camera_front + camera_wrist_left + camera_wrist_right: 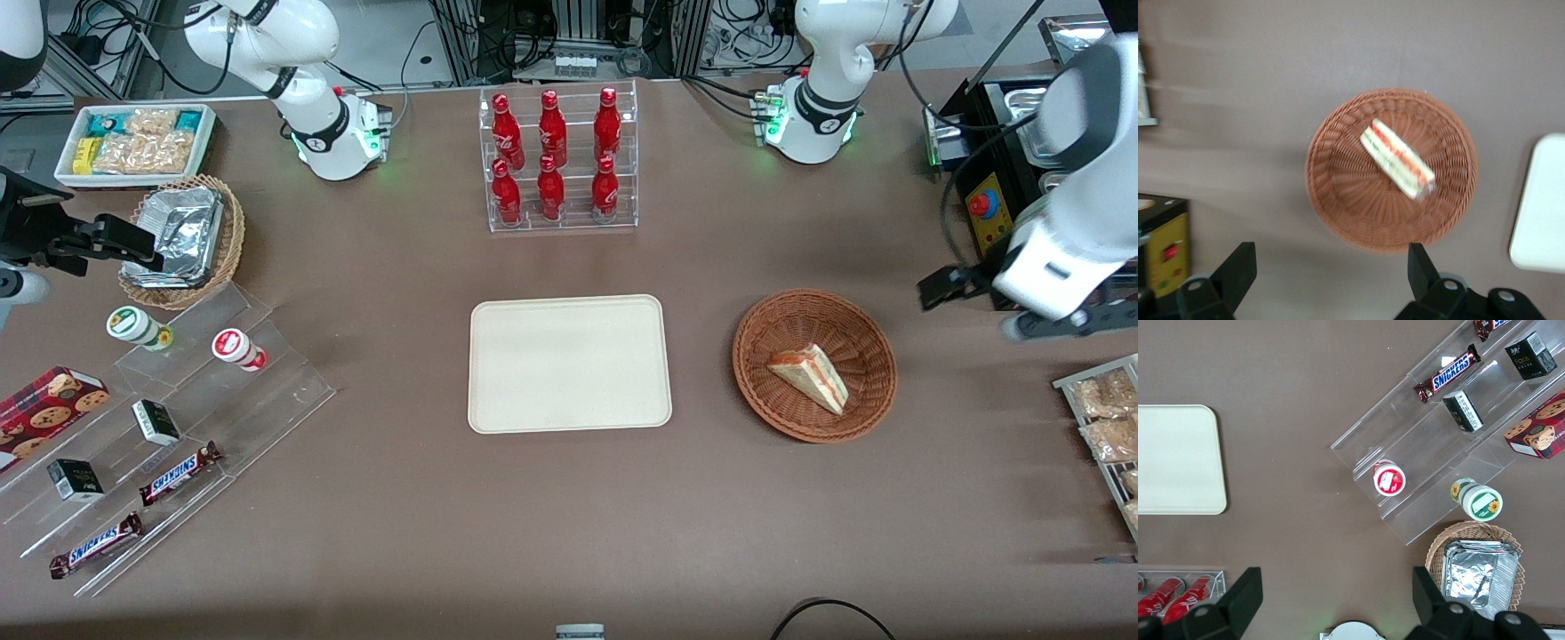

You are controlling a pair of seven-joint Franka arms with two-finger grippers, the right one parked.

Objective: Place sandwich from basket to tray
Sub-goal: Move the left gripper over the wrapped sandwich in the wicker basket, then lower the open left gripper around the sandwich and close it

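The sandwich [809, 378] [1397, 160], a white-bread wedge with red-orange filling, lies in the round reddish-brown basket [756, 329] [1338, 193]. The cream tray [569, 364] [1545, 207] [1178, 460] lies flat beside the basket, toward the parked arm's end, with nothing on it. My gripper [996, 307] [1330, 260] hangs high above the table, just off the basket's rim toward the working arm's end. Its fingers [1241, 263] are spread wide and hold nothing. It touches neither basket nor sandwich.
A clear rack of red bottles [560, 160] stands farther from the front camera than the tray. A black box with a red button [987, 209] [1165, 257] and a rack of snack packets [1107, 427] flank my gripper. Acrylic steps with candy bars [160, 427] and a foil-filled tan basket [187, 240] sit toward the parked arm's end.
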